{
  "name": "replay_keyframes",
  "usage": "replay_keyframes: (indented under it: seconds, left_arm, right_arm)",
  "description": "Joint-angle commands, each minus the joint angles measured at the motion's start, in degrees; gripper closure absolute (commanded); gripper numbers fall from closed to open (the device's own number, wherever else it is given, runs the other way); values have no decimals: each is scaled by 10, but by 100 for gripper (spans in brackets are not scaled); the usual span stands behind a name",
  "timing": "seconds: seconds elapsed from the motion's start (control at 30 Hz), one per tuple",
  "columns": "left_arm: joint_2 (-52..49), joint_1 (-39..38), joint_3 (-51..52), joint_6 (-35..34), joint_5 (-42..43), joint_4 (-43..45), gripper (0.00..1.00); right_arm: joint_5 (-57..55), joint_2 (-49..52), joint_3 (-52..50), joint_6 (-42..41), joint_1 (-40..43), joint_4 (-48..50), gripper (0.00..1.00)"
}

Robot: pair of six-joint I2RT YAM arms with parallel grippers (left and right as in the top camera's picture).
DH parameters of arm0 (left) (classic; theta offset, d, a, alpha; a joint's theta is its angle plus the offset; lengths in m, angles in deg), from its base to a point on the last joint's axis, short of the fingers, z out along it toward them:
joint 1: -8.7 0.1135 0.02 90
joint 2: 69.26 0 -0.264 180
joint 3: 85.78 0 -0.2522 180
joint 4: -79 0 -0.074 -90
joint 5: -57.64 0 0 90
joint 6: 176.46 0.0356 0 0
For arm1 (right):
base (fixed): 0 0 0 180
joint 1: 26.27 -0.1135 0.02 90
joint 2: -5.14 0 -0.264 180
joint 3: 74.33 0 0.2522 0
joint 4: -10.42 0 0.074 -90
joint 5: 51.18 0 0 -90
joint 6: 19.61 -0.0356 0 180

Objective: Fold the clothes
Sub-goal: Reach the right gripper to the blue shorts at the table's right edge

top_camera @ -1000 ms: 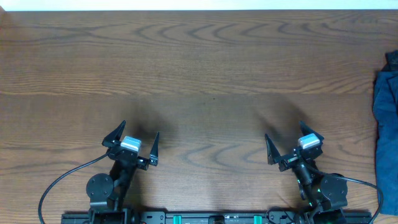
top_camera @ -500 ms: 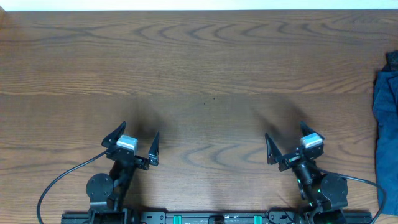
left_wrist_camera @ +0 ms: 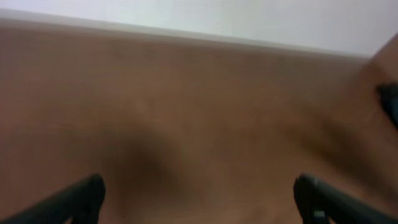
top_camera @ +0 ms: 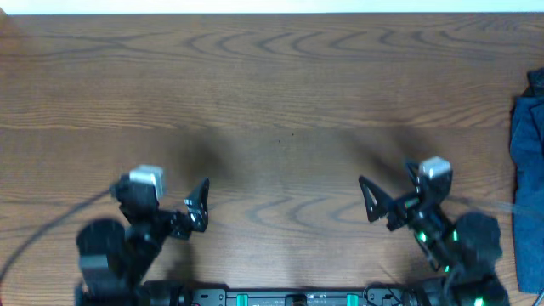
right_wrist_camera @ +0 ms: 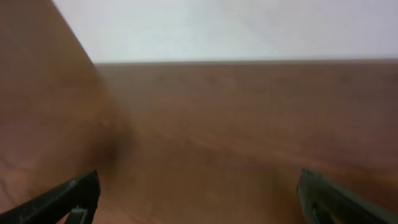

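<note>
Wood-grain tabletop spans the view, with the left pincer and right pincer both spread and empty near its front edge, likely not yet reaching, since the clothes, a dark navy sliver above brighter blue fabric, lie well apart at the right edge.

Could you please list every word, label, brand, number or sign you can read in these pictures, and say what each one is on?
None: no readable text in any view.
Left gripper and right gripper: jaws wide apart, no marking visible; both wrist views are blurred.
Blue fabric at the table edge: no label visible.
Arm bases in the overhead view: only green lights, no characters.
</note>
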Motion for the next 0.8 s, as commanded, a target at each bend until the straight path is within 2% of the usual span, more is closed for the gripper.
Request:
replay_keyframes:
  seconds: [0.0,0.17,0.33,0.5,0.77]
  left_arm:
    - [-138,-2,-133,-7,-1,-87,2]
    - [-283,-2,-276,2,0,-212,2]
    - [-347,-2,-316,3,29,-242,2]
    - [-361,-2,-315,4,47,-251,2]
    - [-362,-2,-315,4,47,-262,2]
  right_arm:
    - [-3,131,99,-3,3,-52,1]
    - [-3,326,264,59,21,-185,1]
    - [5,470,383,118,38,-272,1]
    - [-51,573,482,30,123,-309,1]
    - [-67,712,626,6,313,-295,1]
